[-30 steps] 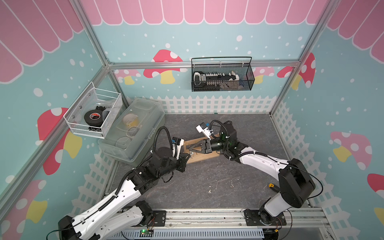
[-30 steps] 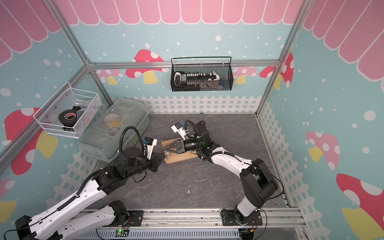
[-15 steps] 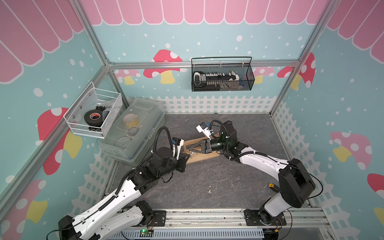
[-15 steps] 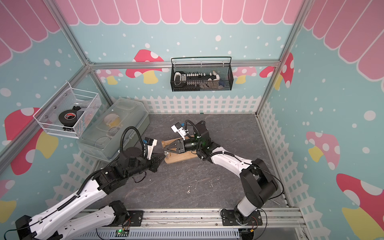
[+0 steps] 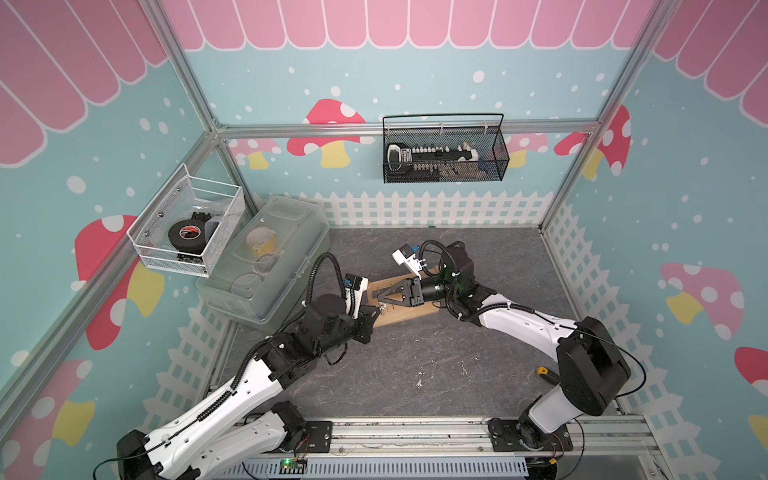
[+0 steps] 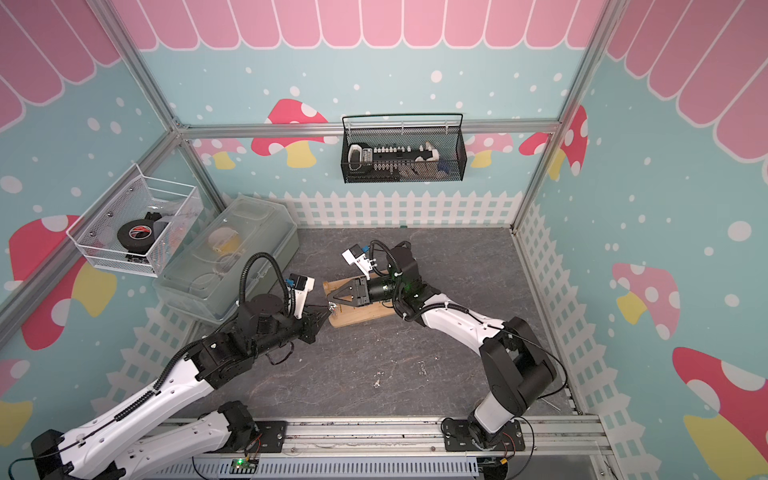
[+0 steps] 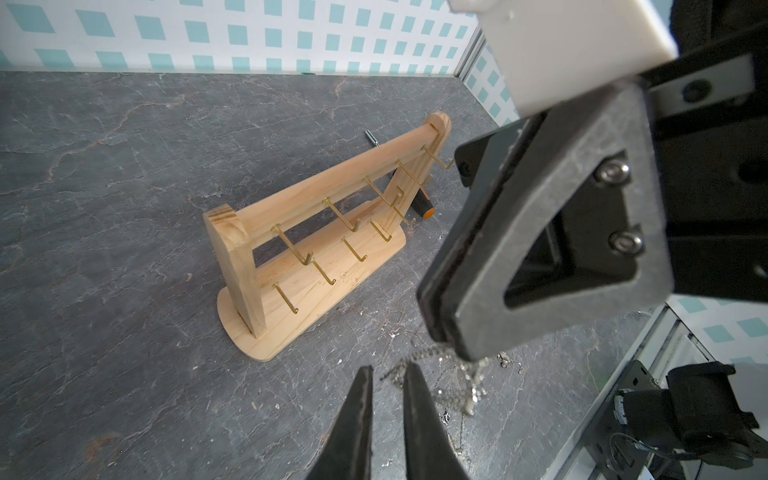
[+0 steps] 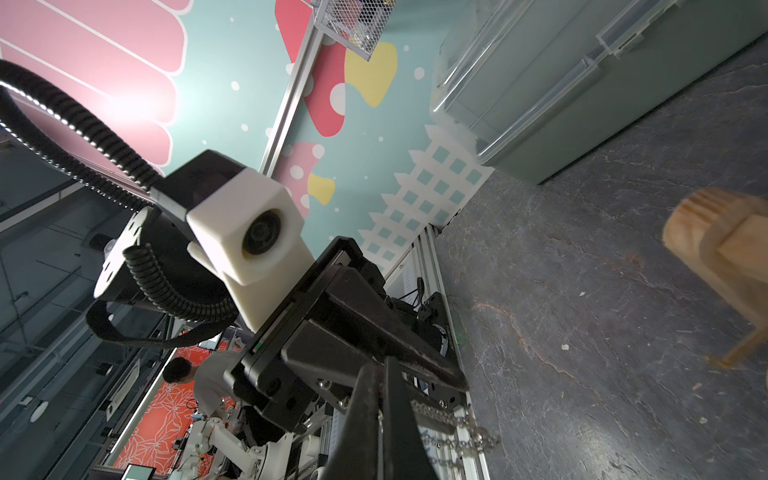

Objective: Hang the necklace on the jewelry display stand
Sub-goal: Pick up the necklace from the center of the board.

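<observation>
The right tool is clamped on the necklace, which dangles from its tips. The left tool is narrowly parted beside the chain, with the jewelry display stand ahead.

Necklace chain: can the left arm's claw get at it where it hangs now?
Likely yes. The necklace hangs from the shut right claw just beside the left claw, whose jaws stand slightly apart, and nothing sits between them. The jewelry display stand is apart from both.
</observation>
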{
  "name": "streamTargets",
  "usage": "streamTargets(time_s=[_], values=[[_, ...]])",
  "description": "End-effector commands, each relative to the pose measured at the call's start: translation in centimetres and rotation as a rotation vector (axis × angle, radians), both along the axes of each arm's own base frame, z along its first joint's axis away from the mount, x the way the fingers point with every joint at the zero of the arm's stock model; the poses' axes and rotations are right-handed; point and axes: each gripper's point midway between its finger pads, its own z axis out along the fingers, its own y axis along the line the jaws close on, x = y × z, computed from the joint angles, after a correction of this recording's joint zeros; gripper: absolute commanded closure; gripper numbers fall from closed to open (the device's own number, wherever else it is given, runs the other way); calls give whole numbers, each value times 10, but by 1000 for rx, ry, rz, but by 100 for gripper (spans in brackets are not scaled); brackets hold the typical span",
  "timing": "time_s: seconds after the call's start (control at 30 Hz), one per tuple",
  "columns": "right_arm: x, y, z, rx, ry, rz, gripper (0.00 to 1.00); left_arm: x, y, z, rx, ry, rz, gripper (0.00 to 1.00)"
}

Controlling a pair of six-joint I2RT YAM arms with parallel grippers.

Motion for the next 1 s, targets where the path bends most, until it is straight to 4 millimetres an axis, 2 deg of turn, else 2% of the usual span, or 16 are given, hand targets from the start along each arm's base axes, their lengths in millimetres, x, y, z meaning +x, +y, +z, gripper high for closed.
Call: streamTargets(time_s=[0.0, 0.53, 0.7, 0.97], values=[[-4, 3, 10, 28, -24, 15, 100, 3, -1, 4, 9, -38, 3, 84], [-1, 6, 12, 40, -20, 17, 100, -3, -2, 1, 22, -47, -9, 84], [-4, 6, 17, 47, -26, 23, 100, 1, 5, -2, 53, -51, 29, 84], [-8, 8, 15, 43, -25, 39, 100, 3, 4, 2, 57, -61, 28, 84]])
